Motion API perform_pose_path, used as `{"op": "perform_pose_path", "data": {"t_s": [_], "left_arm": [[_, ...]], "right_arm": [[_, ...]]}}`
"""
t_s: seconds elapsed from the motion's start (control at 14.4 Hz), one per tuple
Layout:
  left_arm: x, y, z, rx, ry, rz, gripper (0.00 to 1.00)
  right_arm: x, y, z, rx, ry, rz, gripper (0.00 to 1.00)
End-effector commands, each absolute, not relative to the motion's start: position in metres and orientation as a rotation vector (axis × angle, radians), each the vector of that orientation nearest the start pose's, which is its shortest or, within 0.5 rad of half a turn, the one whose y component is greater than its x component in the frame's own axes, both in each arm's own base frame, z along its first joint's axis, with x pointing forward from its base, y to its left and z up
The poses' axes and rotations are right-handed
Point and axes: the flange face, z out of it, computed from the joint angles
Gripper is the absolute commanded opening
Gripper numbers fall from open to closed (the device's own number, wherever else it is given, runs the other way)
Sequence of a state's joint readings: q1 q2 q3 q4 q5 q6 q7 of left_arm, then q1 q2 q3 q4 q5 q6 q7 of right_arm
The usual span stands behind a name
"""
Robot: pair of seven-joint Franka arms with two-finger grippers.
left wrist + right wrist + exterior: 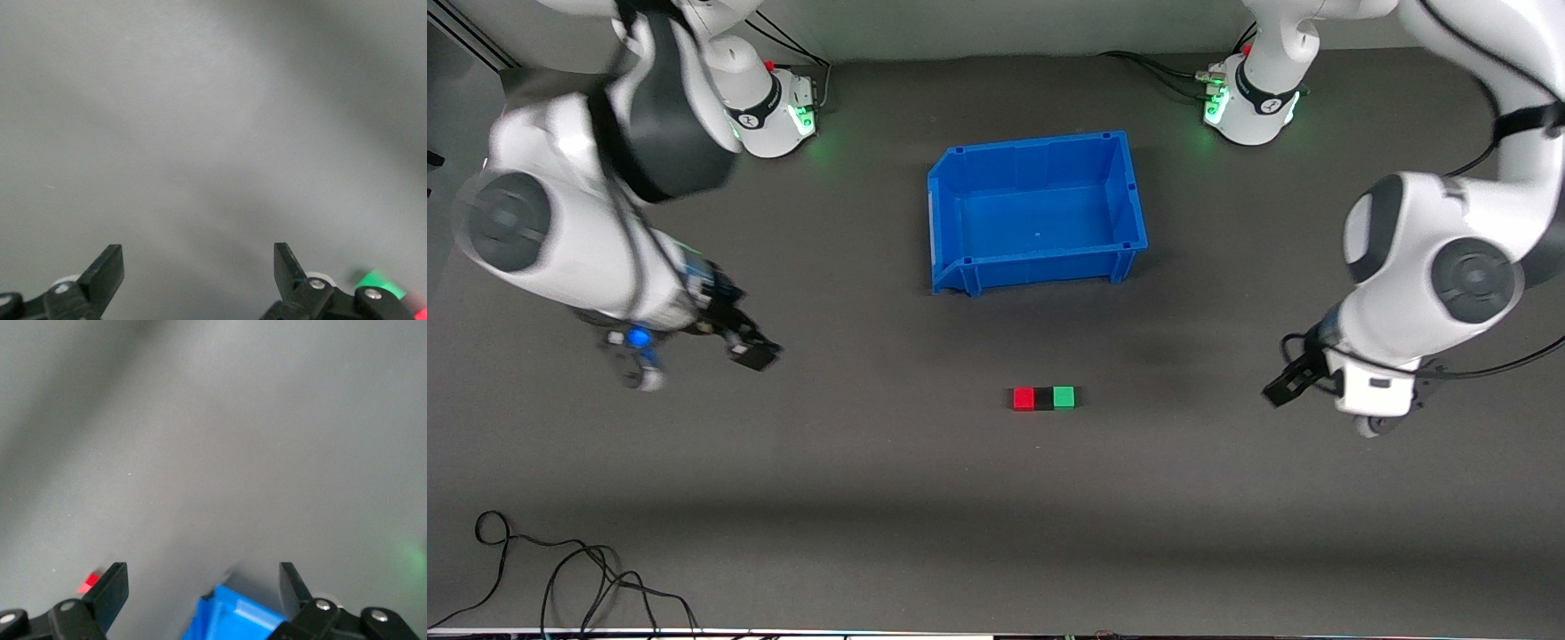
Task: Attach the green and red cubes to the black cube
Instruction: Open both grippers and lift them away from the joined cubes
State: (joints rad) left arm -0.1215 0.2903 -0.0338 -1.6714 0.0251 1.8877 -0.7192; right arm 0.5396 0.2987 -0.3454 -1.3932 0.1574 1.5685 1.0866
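Covered by a matt, dark grey mat, smooth and even: the desk (871,462). Moulded from glossy blue plastic, faintly reflective along the rim: the open rectangular bin (951,191). Smooth solid-coloured plastic: small bright red cube (1023,397), small bright green cube (1064,396); duller and matt, the small black cube (1043,398) between them.

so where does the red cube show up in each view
front view: red cube on the mat, touching the black cube, with the green cube on that one's other face.
left wrist view: a blurred red sliver at the frame corner, beside green.
right wrist view: red corner by one finger.
shared landmark: the grey mat.
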Motion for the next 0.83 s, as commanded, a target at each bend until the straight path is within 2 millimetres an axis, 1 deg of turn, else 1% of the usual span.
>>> {"op": "perform_pose_path", "data": {"t_s": [0.0,0.07,0.14,0.21,0.28,0.42,0.49,0.62,0.69,0.76], "left_arm": [[0.606,-0.057,0.448,-3.0,-0.593,0.166,1.0],[0.604,-0.045,0.453,-3.013,-0.539,0.173,1.0],[0.603,-0.036,0.457,-3.032,-0.445,0.192,1.0],[0.603,-0.021,0.464,-3.062,-0.349,0.198,1.0],[0.605,-0.016,0.473,-3.078,-0.271,0.182,1.0],[0.609,-0.018,0.491,-3.09,-0.114,0.149,1.0],[0.61,-0.018,0.498,-3.094,-0.058,0.132,1.0],[0.616,-0.018,0.511,-3.103,-0.081,0.12,1.0],[0.621,-0.019,0.512,-3.102,-0.077,0.123,1.0],[0.624,-0.019,0.519,-3.103,-0.061,0.102,1.0]], "right_arm": [[0.588,0.109,0.561,-2.934,1.136,0.16,1.0],[0.583,0.093,0.57,-2.98,1.047,0.128,1.0],[0.581,0.076,0.577,-3.016,0.962,0.108,1.0],[0.58,0.059,0.582,-3.046,0.869,0.104,1.0],[0.581,0.038,0.587,-3.072,0.765,0.091,1.0],[0.581,0.011,0.595,-3.113,0.533,0.054,1.0],[0.582,0.005,0.598,-3.129,0.425,0.04,1.0],[0.584,-0.014,0.605,-3.146,0.302,-0.001,1.0],[0.584,-0.017,0.607,-3.152,0.22,-0.019,1.0],[0.583,-0.022,0.609,-3.155,0.152,-0.028,1.0]]}}
